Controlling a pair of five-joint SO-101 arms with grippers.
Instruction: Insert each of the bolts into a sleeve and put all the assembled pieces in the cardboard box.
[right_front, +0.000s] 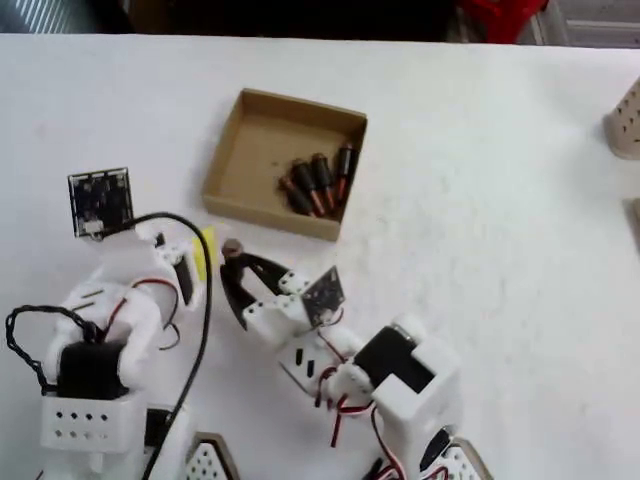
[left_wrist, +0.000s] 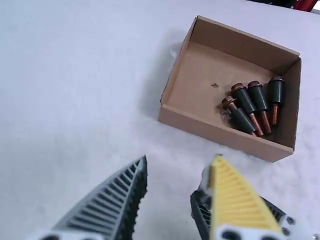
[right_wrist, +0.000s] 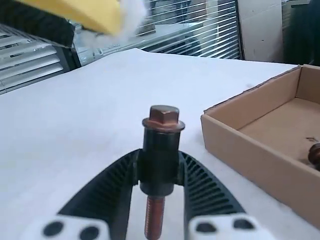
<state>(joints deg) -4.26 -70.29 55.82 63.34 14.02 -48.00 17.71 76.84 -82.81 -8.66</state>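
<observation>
1. The high view takes in much of the white table (right_front: 480, 150). The box (right_front: 285, 165) lies above both arms, and four assembled pieces (right_front: 318, 183) are bunched against one of its side walls.
2. In that view the right gripper (right_front: 240, 272) lies just below the box's near wall. A bolt (right_front: 232, 247) head shows at its black tips, but the sleeve there is hard to make out.
3. The right wrist view makes this plain. The right gripper (right_wrist: 159, 159) is clamped on a dark sleeve (right_wrist: 160, 150) held upright. The bolt (right_wrist: 164, 116) runs through it, hex head on top and copper thread hanging out below.
4. That view cuts the box (right_wrist: 260, 145) off at the frame edge, and one piece (right_wrist: 315, 152) barely shows there.
5. The left wrist view looks down into the box (left_wrist: 220, 125) and shows all four pieces (left_wrist: 250, 105) side by side, heads pointing away from the near wall.
6. The left gripper (left_wrist: 180, 162) stands wide open with nothing in it. One finger is grey and the other yellow, and their bases are cut off by the frame.
7. In the high view the left gripper (right_front: 195, 262) lies just beside the right one, short of the box.
</observation>
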